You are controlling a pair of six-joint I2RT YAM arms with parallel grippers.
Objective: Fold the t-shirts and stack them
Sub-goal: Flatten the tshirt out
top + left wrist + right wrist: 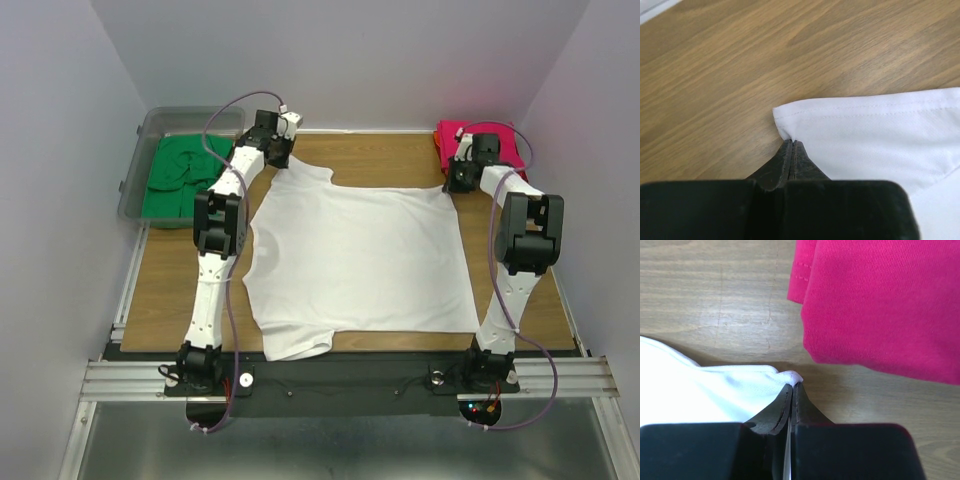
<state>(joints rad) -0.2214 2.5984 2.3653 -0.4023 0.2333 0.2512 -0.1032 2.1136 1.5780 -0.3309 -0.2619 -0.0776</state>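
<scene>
The white t-shirt lies spread flat on the counter. The left fingers are pinched closed on its far-left hem corner. The right fingers pinch its far-right corner, near the folded magenta t-shirt. Both arms reach forward, low.

Ok, wood-grain tabletop, light brown, a few scuffs & a thin dark line showing in the right wrist view. Clear grey plastic bin at the far-left corner, right by the left wall. Aluminium rails run along the near edge, black strip btwn them & the wood. Another rail down the table's left side. Plain pale grey walls on 3 sides, dull metal sheet at the very front.
</scene>
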